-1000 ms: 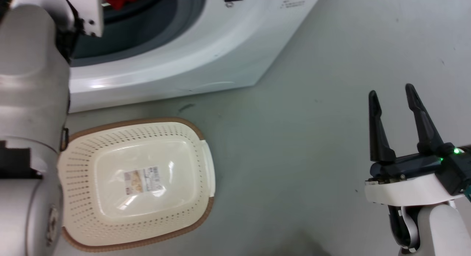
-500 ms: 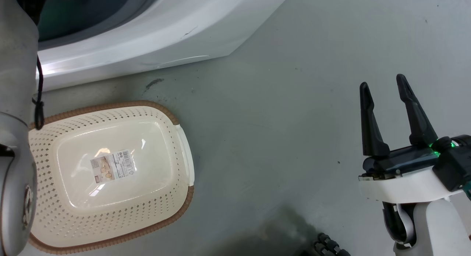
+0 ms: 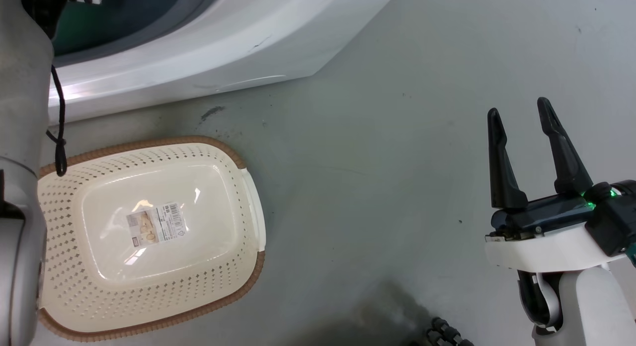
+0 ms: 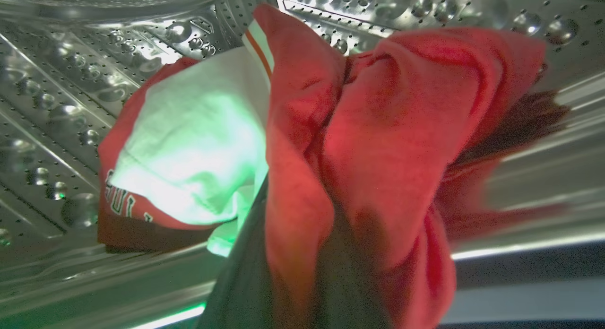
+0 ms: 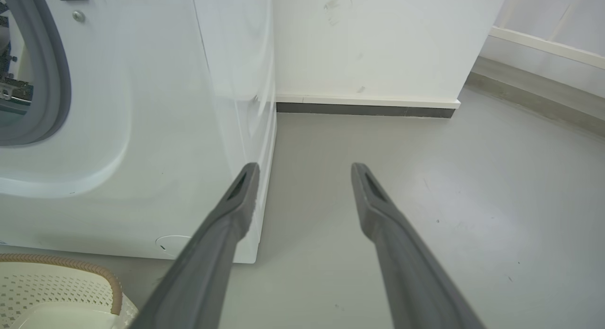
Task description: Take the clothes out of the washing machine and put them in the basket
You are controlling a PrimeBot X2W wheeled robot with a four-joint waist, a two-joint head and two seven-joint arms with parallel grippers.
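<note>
Left claw (image 4: pixel 295 234) clenched on red clothes (image 4: pixel 392 130), inside drum (image 4: pixel 47 107). Right claw (image 3: pixel 519 117) released, over floor (image 3: pixel 372 162). Basket (image 3: pixel 149 326) empty beside washer (image 3: pixel 198 62). Risk: trailing cloth snags leaving drum, slips from grip.

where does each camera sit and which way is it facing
Head view: on the head, facing down at basket, washing machine, floor; left arm, right tool show.
Left wrist view: inside the drum, facing the clothes; left tool grips them.
Right wrist view: low, facing washing machine and wall; right tool open.
Head and right wrist share the basket.
</note>
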